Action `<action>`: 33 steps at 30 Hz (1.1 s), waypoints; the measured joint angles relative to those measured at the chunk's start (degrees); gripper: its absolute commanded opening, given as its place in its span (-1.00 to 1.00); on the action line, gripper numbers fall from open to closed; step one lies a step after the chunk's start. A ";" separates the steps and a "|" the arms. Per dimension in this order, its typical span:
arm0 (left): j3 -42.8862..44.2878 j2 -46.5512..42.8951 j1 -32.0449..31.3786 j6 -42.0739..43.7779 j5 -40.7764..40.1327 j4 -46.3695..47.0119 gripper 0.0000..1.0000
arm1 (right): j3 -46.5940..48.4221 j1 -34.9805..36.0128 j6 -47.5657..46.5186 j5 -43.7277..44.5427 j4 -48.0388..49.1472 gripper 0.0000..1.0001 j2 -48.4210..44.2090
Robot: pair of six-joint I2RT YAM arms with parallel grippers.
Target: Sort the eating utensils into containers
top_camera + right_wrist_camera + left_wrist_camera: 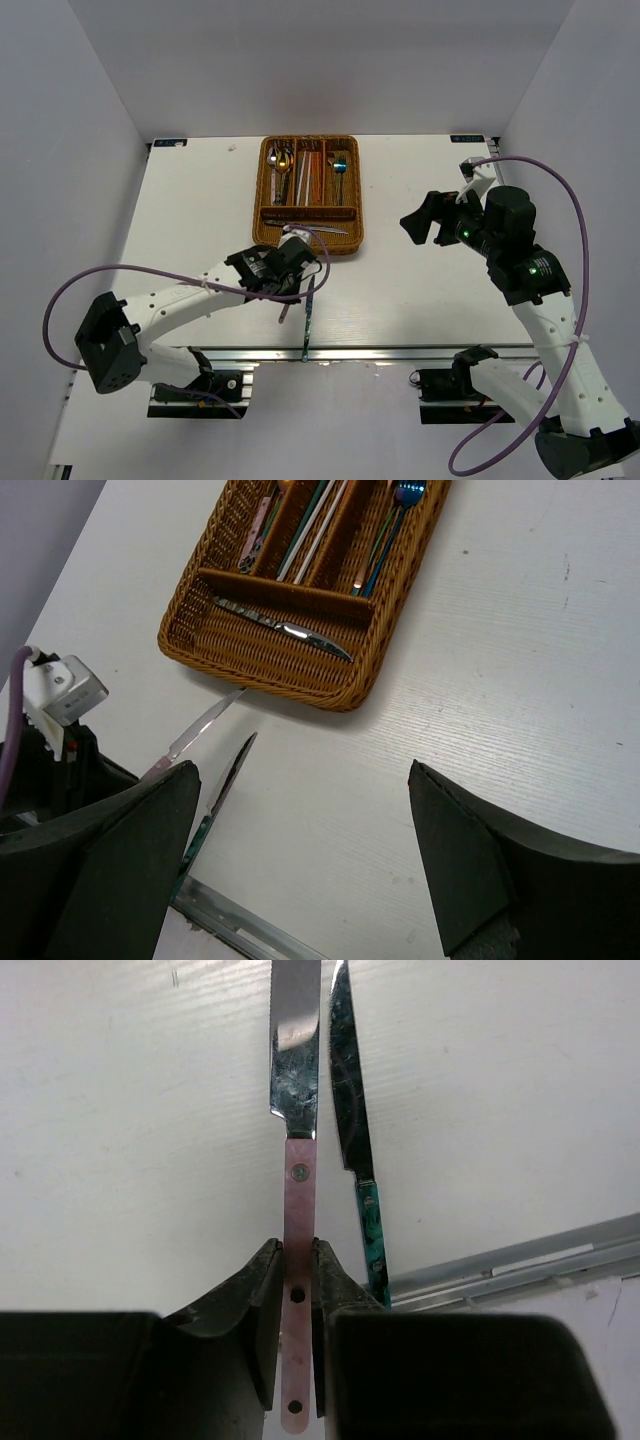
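The pink-handled steel knife (300, 1175) is clamped by the left gripper (297, 1260), near the brown woven wicker tray (358, 190). A green-handled knife (346, 1090) lies unsorted beside it. The right gripper (305, 810) is spread wide, empty. Other utensils (310, 175) appear already slotted.

The tray (352, 190) sits on the table (200, 200), in the middle at the far side. Its far part has three long slots side by side. Spoons (281, 160) lie in the left slot, chopsticks (310, 175) in the middle one and forks (340, 165) in the right one. A knife (285, 630) lies in the crosswise slot at the near end of the tray.

Near the tray's near left corner, the first knife (293, 1060) sits between the fingers of the left gripper (298, 1255). Its tip points far, close to the tray. The second knife (345, 1090) lies on the table just to its right, reaching back to the table's near edge. The right gripper (418, 225) is well to the right of the tray.
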 measured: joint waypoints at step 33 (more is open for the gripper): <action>13.84 7.41 8.66 23.26 -0.81 6.99 0.96 | -2.03 0.37 -0.15 1.14 2.05 0.79 0.09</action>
